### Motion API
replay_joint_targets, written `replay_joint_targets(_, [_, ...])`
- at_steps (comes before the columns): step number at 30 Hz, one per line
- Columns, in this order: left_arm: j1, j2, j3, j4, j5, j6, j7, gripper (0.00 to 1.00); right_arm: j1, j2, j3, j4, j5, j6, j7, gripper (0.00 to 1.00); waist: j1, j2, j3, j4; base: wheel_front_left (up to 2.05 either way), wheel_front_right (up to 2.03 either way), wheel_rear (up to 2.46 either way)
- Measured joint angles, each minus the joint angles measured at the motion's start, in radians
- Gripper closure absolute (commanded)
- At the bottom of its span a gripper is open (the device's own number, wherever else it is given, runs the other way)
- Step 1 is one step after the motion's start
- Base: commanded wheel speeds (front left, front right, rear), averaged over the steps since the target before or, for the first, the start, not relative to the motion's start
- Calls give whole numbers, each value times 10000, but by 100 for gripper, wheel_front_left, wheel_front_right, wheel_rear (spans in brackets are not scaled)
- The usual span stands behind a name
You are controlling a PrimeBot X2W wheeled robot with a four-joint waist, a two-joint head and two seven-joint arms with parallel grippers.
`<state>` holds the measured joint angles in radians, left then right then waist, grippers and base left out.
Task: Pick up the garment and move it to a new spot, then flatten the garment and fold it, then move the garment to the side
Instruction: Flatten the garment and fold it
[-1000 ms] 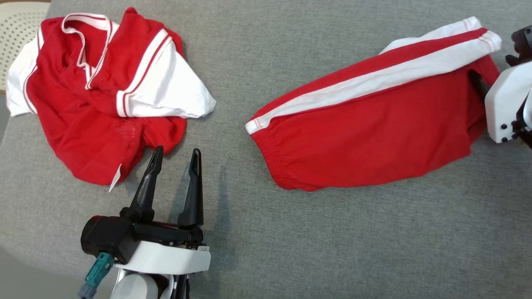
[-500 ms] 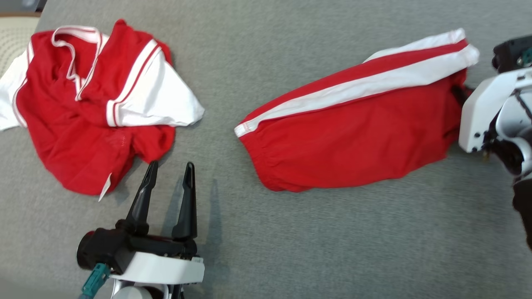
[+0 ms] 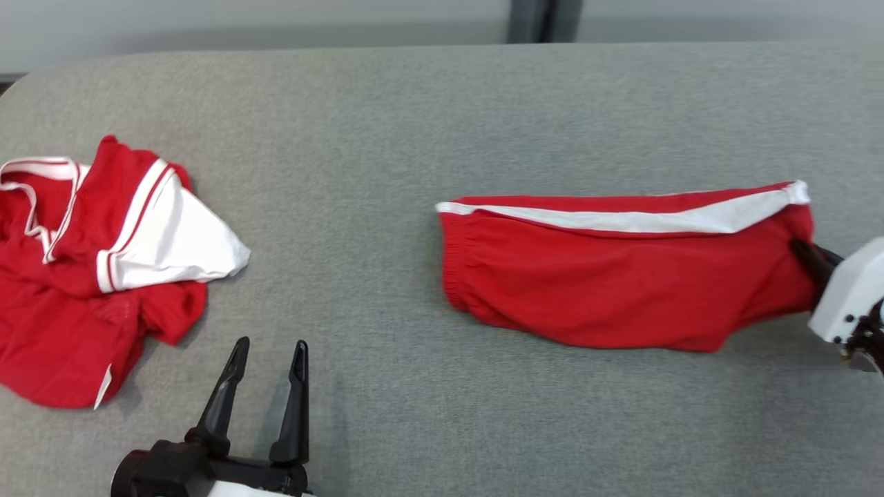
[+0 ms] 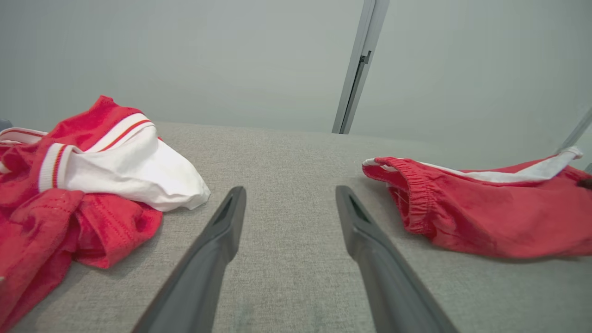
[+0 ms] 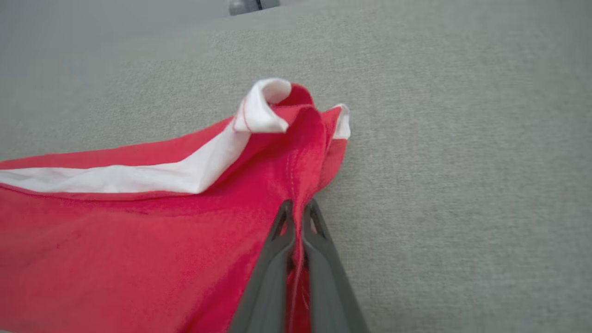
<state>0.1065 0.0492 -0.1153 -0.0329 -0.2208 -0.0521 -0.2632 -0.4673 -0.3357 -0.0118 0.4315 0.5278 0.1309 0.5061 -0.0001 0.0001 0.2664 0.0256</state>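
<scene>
At rt end of shorts (image 3: 621,290), rt hand (image 5: 299,206) now clamps them; lt hand (image 3: 271,344) stays open.

Two red-and-white garments (shorts (image 3: 621,290), jersey (image 3: 83,297)) and two pincers: left pincer (image 3: 271,343), right pincer (image 5: 299,204).

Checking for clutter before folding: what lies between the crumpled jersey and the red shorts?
Bare grey tabletop separates the jersey from the shorts, clear in the head and left wrist views; the open left tool sits nearer the robot.
</scene>
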Motion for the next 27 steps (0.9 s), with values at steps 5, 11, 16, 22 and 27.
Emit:
replay_joint_targets(5, [141,-2,-180,31,6,-86,-2,0,84,-88,-874,46,-343,-2,-138,100,0,0,-298,-218,0,0,0])
replay_joint_targets(11, [314,-2,-474,102,-115,-36,-2,0,171,-217,-853,-1678,-90,-2,374,100,1,0,-401,-24,0,0,0])
replay_joint_targets(16, [337,0,-541,107,-244,105,0,0,813,543,608,-3894,593,-2,1149,100,1,0,-468,127,0,0,0])
replay_joint_targets(22, [320,-2,-644,199,-272,138,-2,0,1020,2029,2222,-4326,451,-2,1281,100,0,0,-443,227,0,0,0])
replay_joint_targets(27, [175,-6,-765,307,-274,119,-2,0,582,2579,2378,-3078,-339,-2,663,100,0,0,-433,495,0,0,0])
